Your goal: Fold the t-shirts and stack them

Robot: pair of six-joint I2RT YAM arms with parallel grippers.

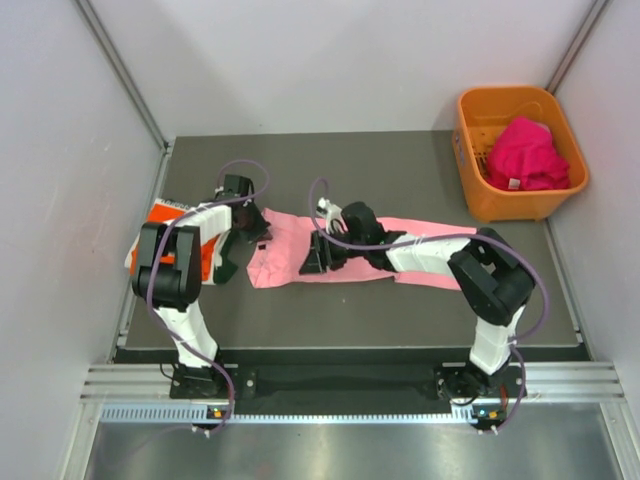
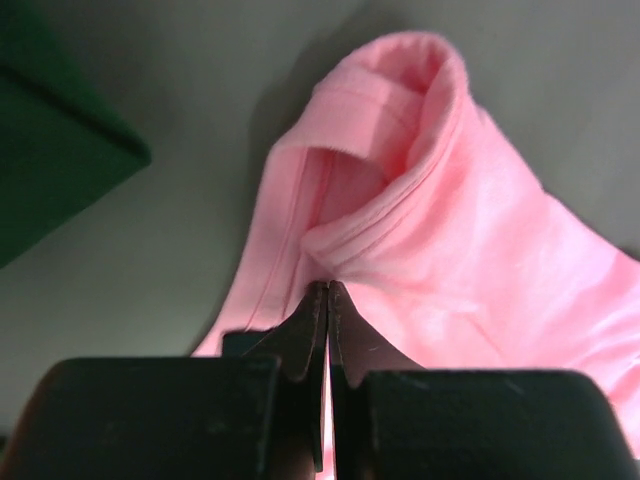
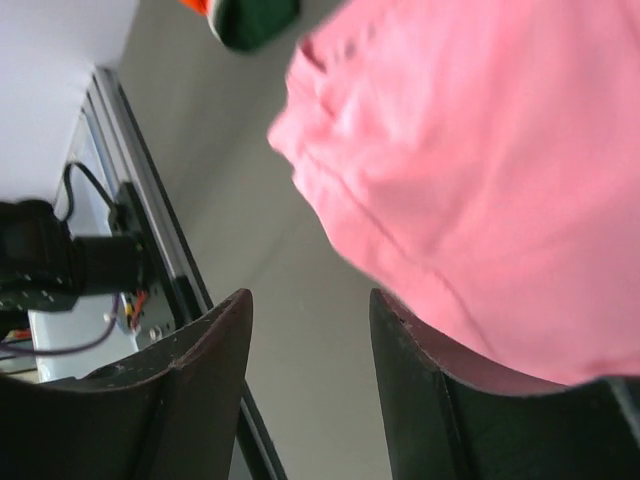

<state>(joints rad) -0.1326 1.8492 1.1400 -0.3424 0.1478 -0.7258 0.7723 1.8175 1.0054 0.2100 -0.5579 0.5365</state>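
Pink t-shirt (image 1: pixel 280 268) lies spread across the middle of the top view. The left gripper (image 2: pixel 328 296) is pinched tight on its left hem. The right gripper (image 3: pixel 308 300) stands half open and holds nothing. I think it should close on the same edge before any lift. Both arms reach forward, wrists low.

In the top view, the orange t-shirt (image 1: pixel 158 213) is largely hidden by the left arm (image 1: pixel 160 265), and the pink t-shirt (image 1: pixel 285 268) is partly covered by the right arm (image 1: pixel 420 255). The dark green t-shirt (image 2: pixel 50 160) is blurred and cut off at the left wrist view's edge.
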